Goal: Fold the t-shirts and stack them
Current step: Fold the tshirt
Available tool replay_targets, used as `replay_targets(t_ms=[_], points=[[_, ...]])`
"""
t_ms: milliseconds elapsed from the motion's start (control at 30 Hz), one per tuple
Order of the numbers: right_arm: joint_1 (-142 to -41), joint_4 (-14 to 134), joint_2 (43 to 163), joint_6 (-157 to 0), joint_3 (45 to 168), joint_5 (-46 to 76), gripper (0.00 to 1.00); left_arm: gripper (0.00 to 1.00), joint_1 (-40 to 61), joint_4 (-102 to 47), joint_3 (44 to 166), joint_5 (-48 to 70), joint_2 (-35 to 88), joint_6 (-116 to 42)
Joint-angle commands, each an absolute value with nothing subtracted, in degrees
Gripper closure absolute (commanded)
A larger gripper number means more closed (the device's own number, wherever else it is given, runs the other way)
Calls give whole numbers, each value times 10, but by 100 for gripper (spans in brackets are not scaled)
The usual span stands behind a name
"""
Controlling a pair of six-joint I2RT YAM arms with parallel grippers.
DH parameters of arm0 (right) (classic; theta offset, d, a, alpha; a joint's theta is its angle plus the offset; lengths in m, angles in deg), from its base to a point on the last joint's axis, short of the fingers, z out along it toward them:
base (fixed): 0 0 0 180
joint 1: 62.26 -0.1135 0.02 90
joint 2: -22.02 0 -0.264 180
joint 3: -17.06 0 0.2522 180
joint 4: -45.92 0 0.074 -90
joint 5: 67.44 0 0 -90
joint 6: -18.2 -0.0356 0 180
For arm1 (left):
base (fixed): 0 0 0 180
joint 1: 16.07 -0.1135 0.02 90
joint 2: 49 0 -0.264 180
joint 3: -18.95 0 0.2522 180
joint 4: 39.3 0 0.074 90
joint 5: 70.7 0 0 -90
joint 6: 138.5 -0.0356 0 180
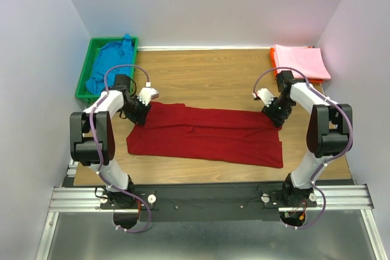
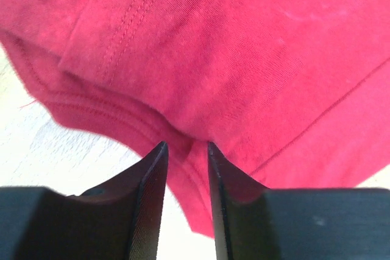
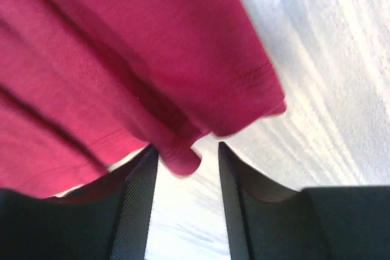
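The dark red t-shirt point(image 1: 207, 135) lies flat on the table as a long folded band. My left gripper point(image 1: 139, 115) is low at its far left corner. In the left wrist view the left gripper point(image 2: 186, 145) stands slightly apart, with the shirt's hem point(image 2: 183, 89) lying loose between the tips. My right gripper point(image 1: 275, 117) is at the far right corner. In the right wrist view the right gripper point(image 3: 186, 146) is open, with a loose corner of red cloth point(image 3: 183, 159) at its left fingertip. The blue t-shirt point(image 1: 109, 65) lies crumpled. The pink t-shirt point(image 1: 301, 62) lies folded.
The blue shirt fills a green bin point(image 1: 85, 86) at the far left corner. The pink shirt rests on a thin orange tray point(image 1: 272, 56) at the far right corner. White walls close in the table on three sides.
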State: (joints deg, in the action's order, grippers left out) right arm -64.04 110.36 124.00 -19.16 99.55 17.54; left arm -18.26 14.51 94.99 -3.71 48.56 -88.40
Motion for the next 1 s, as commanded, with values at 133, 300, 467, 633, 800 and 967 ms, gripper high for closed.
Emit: replay_targets(t_ms=[133,300,467,633,800,967], points=[[-638,1181,1232,-245,1114,103,48,57,-186,194,1074,-87,475,-901],[-638,1181,1309,-277,1152,106,67,58,-182,185,1135,-101,529,-875],[-638,1166,1320,-272,1120,112,71,58,-176,160,1143,-100,552,-858],[-643,1158,1314,-266,1081,120,70,50,-174,141,1173,-73,592,-826],[-648,1144,1302,-263,1046,130,67,49,-168,136,1190,-45,625,-806],[-650,1143,1293,-261,1032,136,61,49,-168,145,1177,-46,627,-808]])
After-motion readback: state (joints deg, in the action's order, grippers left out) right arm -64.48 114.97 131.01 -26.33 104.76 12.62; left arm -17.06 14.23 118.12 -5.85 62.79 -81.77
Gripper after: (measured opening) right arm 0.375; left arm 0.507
